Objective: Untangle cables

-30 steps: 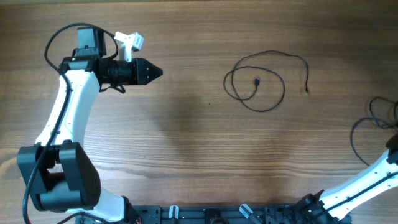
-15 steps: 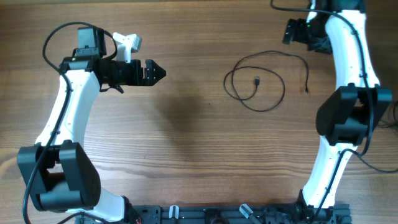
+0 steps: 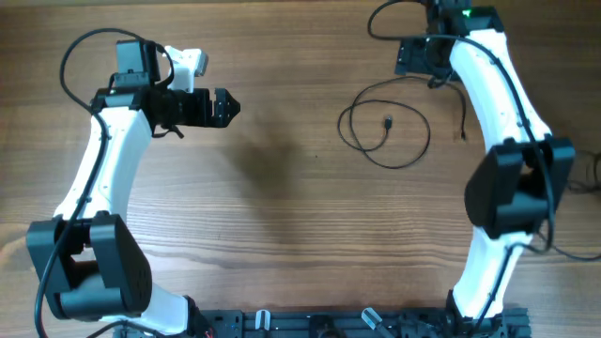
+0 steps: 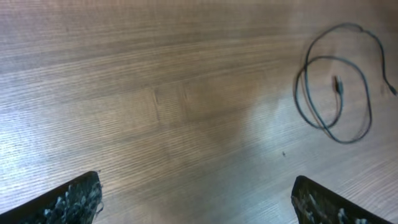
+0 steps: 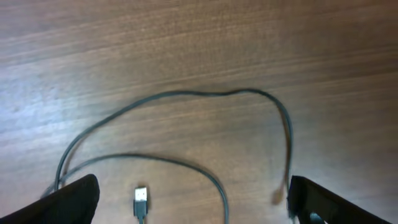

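On the near side of the cable (image 5: 186, 93), toward the robot's base, the brown wood worktop (image 3: 282, 235) looks just as it did a second ago. A bit farther out, well to the left of the cable, is the left end effector (image 3: 228, 106). A second ago its two fingers were pressed together in a point. Now they stand apart and hold nothing. Next comes the cable itself. It lies flat on the worktop in the same spot and the same shape as before. It makes one round loop that crosses over itself, with a long tail that bends over the far side of the loop and down its right side. One plug (image 5: 141, 200) lies inside the loop, and the other plug (image 5: 278, 198) lies at the end of the tail, just right of the loop. Farthest of all, just past the far side of the cable, is the right end effector (image 3: 411, 58). This is the big change. A second ago that arm was low at the right edge, well away from the cable, and now it has swung up and over. Its fingers are apart too, with nothing in them. So I think both are getting ready to grab, but no untangling has begun. Counting up: one cable, one loop, two plugs, a second cable at the right edge, two arms and two end effectors.
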`<state>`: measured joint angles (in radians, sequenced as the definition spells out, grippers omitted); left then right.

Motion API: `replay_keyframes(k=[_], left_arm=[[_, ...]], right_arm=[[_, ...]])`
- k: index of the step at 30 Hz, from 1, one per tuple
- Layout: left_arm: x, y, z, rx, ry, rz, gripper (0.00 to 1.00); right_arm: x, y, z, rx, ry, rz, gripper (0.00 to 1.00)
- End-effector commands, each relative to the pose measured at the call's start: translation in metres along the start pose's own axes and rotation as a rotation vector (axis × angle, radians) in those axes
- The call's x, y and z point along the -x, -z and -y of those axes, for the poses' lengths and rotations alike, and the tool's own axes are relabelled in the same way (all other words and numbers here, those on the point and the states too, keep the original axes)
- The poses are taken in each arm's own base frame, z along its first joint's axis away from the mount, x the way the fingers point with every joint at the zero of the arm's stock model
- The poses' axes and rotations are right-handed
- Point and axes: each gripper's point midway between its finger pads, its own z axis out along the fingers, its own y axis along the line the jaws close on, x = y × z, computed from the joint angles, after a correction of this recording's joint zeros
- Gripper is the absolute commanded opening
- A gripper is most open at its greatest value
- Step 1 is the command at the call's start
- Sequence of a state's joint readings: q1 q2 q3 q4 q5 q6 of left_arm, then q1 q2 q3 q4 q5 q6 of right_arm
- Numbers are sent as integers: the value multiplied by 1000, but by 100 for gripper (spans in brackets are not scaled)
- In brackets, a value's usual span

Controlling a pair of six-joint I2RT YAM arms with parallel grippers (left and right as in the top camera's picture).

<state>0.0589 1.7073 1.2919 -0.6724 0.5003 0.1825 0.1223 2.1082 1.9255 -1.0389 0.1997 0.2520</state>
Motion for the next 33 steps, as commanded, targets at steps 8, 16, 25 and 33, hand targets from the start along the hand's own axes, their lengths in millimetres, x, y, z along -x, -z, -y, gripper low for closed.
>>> replay_keyframes(k=[8,16,25,33], left_arm=[[-11,-6,-7,16,-24,12,100],[-11,-6,11,-86,-13,17,100],[-14,-6,11,-88,-3,5,100],[-14,-6,11,-88,-2,4,100]], right_arm=[[-85,16,-3,92,52,211,100],[-136,-26,31,-71,-175,141,100],[-163,-51,30,-95,-334,37,100],[-182,-56,36,-128,-406,-3,92]])
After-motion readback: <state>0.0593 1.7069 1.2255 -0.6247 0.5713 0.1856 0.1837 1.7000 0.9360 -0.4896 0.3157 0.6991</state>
